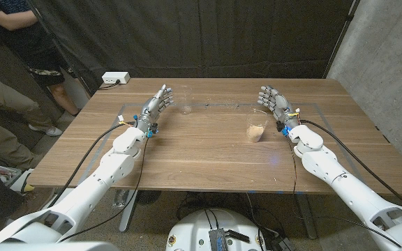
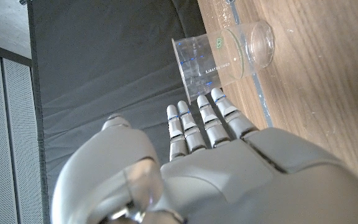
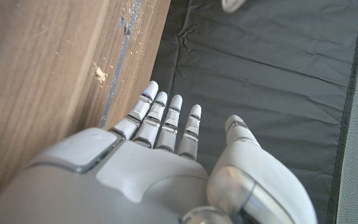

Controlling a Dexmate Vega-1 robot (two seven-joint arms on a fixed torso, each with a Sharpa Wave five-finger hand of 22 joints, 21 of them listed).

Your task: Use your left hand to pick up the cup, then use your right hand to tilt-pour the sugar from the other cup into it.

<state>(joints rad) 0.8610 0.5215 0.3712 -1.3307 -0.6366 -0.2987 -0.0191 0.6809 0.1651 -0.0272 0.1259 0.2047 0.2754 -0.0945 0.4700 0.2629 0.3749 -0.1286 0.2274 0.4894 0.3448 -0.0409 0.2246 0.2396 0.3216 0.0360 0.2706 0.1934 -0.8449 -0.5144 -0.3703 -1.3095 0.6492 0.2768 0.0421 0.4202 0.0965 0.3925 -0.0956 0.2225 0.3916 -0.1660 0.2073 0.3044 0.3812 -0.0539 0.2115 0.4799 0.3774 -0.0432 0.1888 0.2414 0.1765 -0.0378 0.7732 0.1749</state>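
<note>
Both hands are seen spread and holding nothing: the left hand (image 1: pixel 155 107) of smooth grey-white segmented plastic, the right hand (image 1: pixel 276 104) alike, each raised over a wood-grain bench (image 1: pixel 201 157). Just beside the right hand stands a clear plastic cup (image 1: pixel 257 125), tapered, with pale sugar (image 1: pixel 256 133) heaped in its bottom. Near the left hand's fingertips an empty cup (image 1: pixel 186 102) of thin transparent plastic is set upright. Behind, a dark creased curtain (image 1: pixel 208 35) is hung.
</note>
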